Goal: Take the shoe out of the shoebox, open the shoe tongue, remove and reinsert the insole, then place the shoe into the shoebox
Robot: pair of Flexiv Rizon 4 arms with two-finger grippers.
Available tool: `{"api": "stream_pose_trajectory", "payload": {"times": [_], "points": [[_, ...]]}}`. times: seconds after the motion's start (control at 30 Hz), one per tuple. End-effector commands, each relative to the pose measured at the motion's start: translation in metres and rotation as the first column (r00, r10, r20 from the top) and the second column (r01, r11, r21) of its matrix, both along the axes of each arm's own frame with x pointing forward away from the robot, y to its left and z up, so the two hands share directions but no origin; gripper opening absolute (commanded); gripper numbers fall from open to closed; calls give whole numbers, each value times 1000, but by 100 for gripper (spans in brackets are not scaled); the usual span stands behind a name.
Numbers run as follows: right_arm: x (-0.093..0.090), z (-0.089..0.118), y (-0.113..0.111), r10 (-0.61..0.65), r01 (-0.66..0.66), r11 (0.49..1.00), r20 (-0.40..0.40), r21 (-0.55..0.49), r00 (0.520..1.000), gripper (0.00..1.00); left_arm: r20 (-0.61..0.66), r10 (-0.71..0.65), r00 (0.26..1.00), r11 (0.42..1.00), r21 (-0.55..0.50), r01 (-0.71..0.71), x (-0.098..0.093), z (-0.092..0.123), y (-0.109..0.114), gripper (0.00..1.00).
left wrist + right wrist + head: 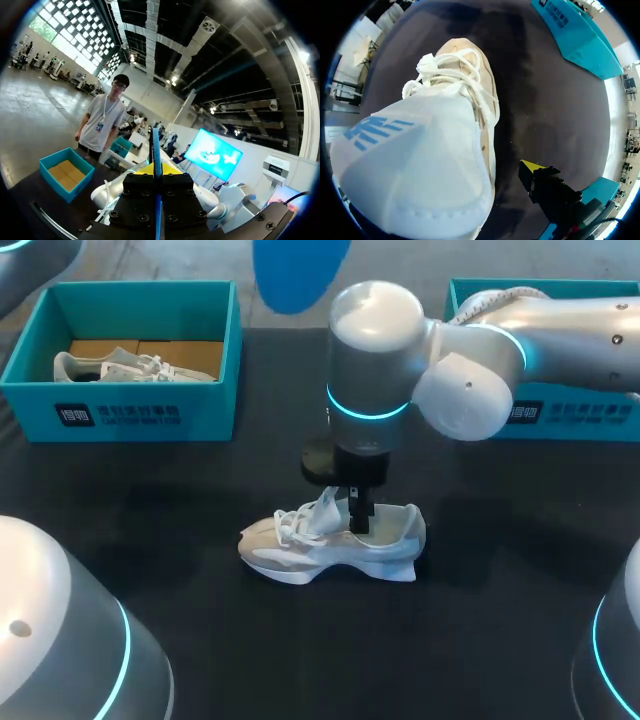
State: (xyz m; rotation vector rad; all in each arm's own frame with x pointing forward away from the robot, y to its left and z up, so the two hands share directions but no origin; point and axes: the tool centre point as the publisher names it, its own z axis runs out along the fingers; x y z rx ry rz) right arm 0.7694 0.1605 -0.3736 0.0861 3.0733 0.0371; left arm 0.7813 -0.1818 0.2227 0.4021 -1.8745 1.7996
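The black table (520, 570) is the biggest thing here. My right arm (560, 330) is big and grey. It comes in from the right and bends down over the middle of the table. My left arm (60, 640) shows its round grey base at the near left corner.

Two blue-green boxes sit at the far side. The left shoebox (130, 410) has a second shoe (130, 365) lying inside it. The right shoebox (570, 415) is mostly hidden behind my right arm.

The shoe (330, 545) is out of the boxes. It stands on its sole in the middle of the table, well apart from both of them. Its toe points to the left and it is pale, white and cream. Its tongue (325, 508) is white and stands up out of the shoe. In the right wrist view the tongue fills the near part, and it has a blue mark on it. The white laces (450, 75) are bunched up just ahead of it.

The right gripper (357, 515) reaches down into the shoe right beside the tongue. Its jaws are spread wide.

The left gripper (159, 170) is up in the air. Its jaws pinch the thin blue insole (156, 145) from both sides. From above, the insole looks like a blue oval high over the far side of the table.
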Motion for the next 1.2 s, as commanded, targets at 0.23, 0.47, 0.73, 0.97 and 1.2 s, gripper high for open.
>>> {"api": "stream_pose_trajectory", "payload": {"times": [0.23,0.47,0.73,0.97,1.2], "points": [[-1,-12,0,-7,7,1000,-8,0,1000,26,0,0,1000,1000,1,0,0,0,0,0],[-3,-13,-1,-8,8,1000,-11,-10,1000,0,0,0,1000,1000,1,0,0,0,0,0],[-6,-6,-2,-14,14,1000,3,-21,1000,0,0,0,1000,1000,1,0,0,0,0,0],[-11,4,-5,-54,53,998,-16,-42,998,0,0,0,1000,1000,1,0,0,0,0,0],[-19,21,-11,-121,120,992,-11,-46,993,0,0,0,1000,1000,1,0,0,0,0,0]]}}
